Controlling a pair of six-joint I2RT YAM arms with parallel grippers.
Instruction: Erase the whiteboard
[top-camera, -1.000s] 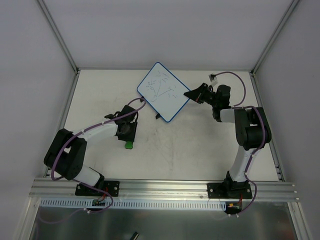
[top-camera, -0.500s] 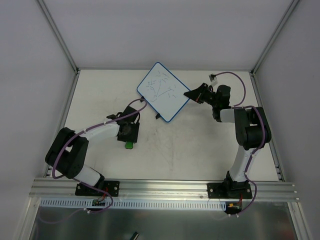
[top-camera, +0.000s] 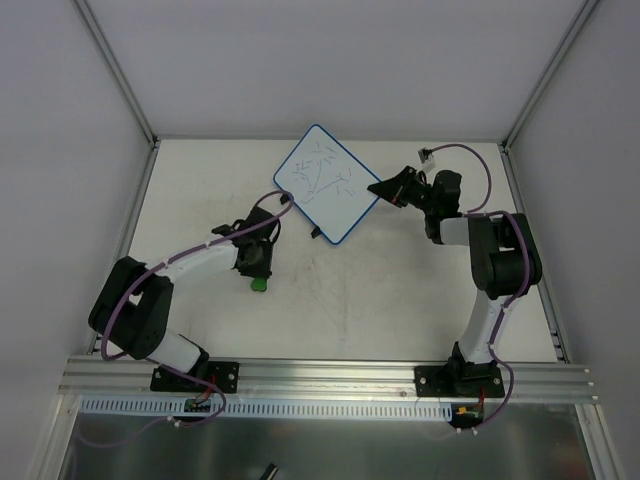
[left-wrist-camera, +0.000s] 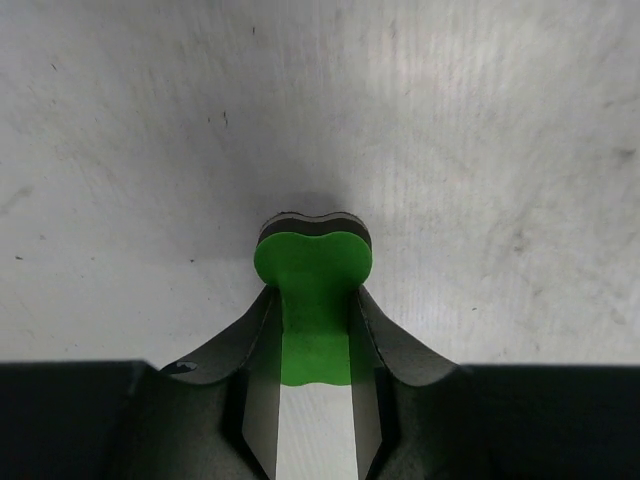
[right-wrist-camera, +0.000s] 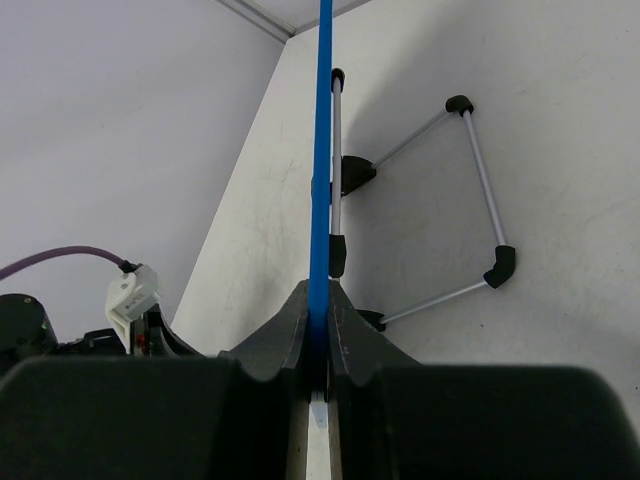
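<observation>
Two claws, both closed on something. Left gripper (left-wrist-camera: 314, 300) clamped on a green eraser (left-wrist-camera: 313, 265): dark, curved, glossy fingers (left-wrist-camera: 235, 345) pressed into the block's sides, soft foam squeezed narrow between them and bulging into a rounded lobe past the tips. Darker felt layer across that far end, turned toward the table (left-wrist-camera: 480, 150) and very close to it; actual contact impossible to tell. Behind the claw, wrist tipped downward, white forearm slanting back toward the near left corner, elbow pushed out to the left edge, purple cable (top-camera: 262, 205) looped over the wrist.

Right gripper (right-wrist-camera: 318, 300) shut tight on the whiteboard (right-wrist-camera: 324, 120), seen edge-on from the wrist as a thin blue line running straight up out of the pinched black fingers. From above, grip placed at the board's right-hand corner. Flat white face, thin blue frame with rounded corners, thin dark scribbles across the middle, turned like a diamond, close to the middle of the far edge. Just beside the clamped edge, thin silver wire legs (right-wrist-camera: 478, 165) with small black joints, splayed on the bench. Right arm upright from its base at the near edge, folded sharply near the right edge, black wrist stretched leftward to the board.

Bench matte white, scuffed and speckled with grey marks.
</observation>
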